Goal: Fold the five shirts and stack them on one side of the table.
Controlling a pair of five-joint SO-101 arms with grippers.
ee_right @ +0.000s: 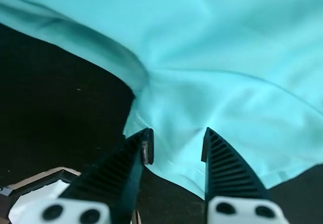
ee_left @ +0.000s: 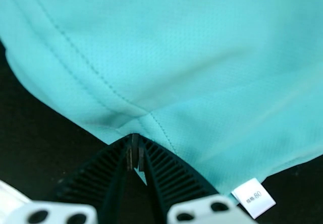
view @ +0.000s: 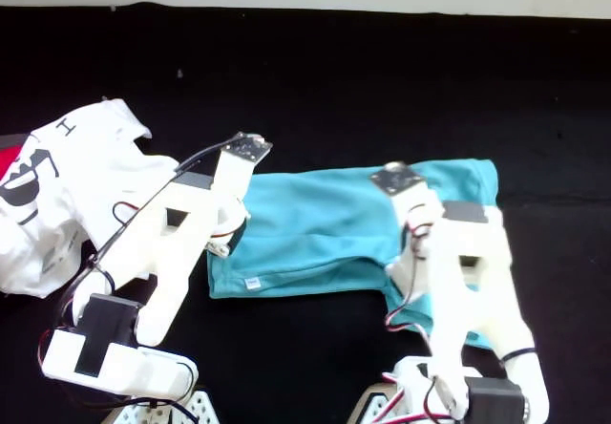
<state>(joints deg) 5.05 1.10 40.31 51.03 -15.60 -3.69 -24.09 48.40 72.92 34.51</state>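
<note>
- The teal shirt (view: 325,228) lies spread flat across the middle of the black table (view: 382,80), nearer its front edge.
- The left gripper (ee_left: 135,151) is pinched closed on the stitched hem at the teal shirt's left corner.
- The right gripper (ee_right: 176,146) is spread apart, with a fold of the shirt's right side between its fingers.
- A crumpled white shirt (view: 67,195) lies at the table's left edge, beside the left arm.

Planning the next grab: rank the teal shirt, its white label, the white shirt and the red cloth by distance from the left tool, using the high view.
1. Teal shirt: hem pinched in the left tool.
2. White label: just beside, on the near hem.
3. White shirt: farther left.
4. Red cloth: table's far left edge.
</note>
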